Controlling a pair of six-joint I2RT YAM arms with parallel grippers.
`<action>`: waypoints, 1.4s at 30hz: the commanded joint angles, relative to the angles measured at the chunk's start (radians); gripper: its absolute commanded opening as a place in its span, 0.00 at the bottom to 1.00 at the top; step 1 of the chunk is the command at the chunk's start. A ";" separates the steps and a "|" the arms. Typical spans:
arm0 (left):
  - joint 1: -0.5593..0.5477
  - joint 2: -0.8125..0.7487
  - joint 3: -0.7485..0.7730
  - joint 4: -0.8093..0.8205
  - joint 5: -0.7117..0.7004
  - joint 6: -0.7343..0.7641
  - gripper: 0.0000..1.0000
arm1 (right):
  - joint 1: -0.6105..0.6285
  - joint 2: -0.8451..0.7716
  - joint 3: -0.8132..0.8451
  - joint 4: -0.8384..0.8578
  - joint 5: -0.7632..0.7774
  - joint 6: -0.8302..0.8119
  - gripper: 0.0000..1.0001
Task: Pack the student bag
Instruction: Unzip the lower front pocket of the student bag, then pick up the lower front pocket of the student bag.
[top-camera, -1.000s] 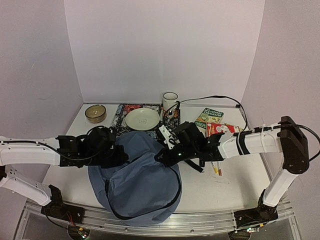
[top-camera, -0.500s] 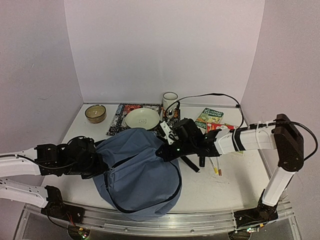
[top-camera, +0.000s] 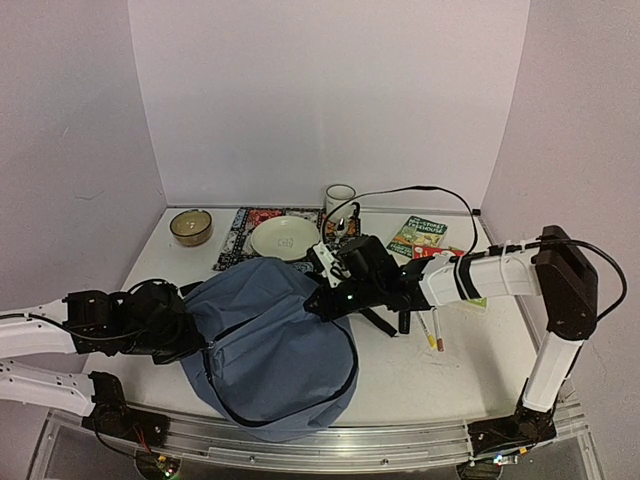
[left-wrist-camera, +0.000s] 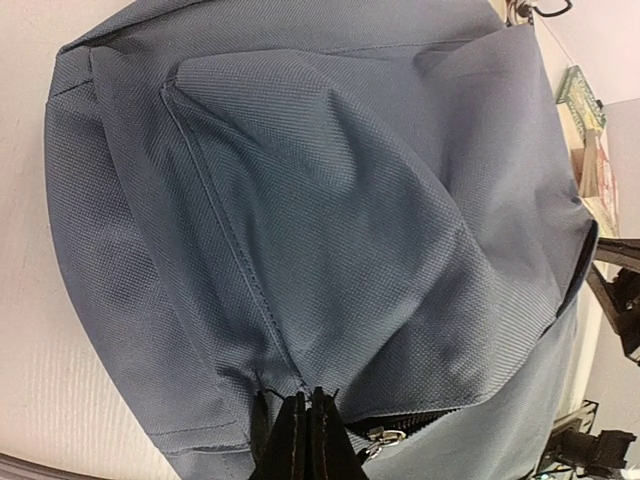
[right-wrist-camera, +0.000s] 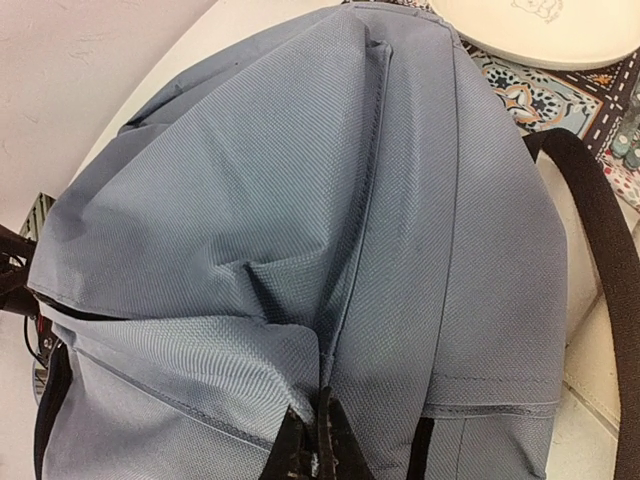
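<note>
The student bag (top-camera: 270, 340), a big slate-blue backpack, lies flat across the near middle of the table. My left gripper (top-camera: 195, 335) is at its left edge. In the left wrist view that gripper (left-wrist-camera: 305, 402) is shut on a fold of the bag's fabric (left-wrist-camera: 330, 220), just beside the metal zipper pull (left-wrist-camera: 385, 437). My right gripper (top-camera: 318, 300) is at the bag's far right edge. Seen from the right wrist, this gripper (right-wrist-camera: 318, 412) is pinched shut on a seam of the bag (right-wrist-camera: 300, 200). A black strap (right-wrist-camera: 590, 220) runs down the right side.
Behind the bag are a tan bowl (top-camera: 190, 226), a cream plate (top-camera: 285, 238) on a patterned mat (top-camera: 240, 222) and a white mug (top-camera: 340, 199). Books (top-camera: 420, 235) and pens (top-camera: 432, 332) lie to the right, under the right arm. A black cable (top-camera: 420, 192) loops above.
My left gripper has pulled back to the left and nearer, dragging the bag's left edge with it. The right gripper has shifted slightly left and farther, still holding the fabric.
</note>
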 joint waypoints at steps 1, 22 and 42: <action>0.005 0.050 0.026 -0.168 -0.050 0.030 0.00 | -0.054 0.010 0.033 -0.035 0.109 -0.011 0.00; 0.004 0.328 0.382 0.013 -0.106 0.640 0.77 | -0.052 0.025 0.082 -0.053 -0.113 -0.135 0.00; 0.004 0.648 0.496 -0.031 0.019 0.895 0.90 | -0.031 0.041 0.096 -0.065 -0.126 -0.138 0.00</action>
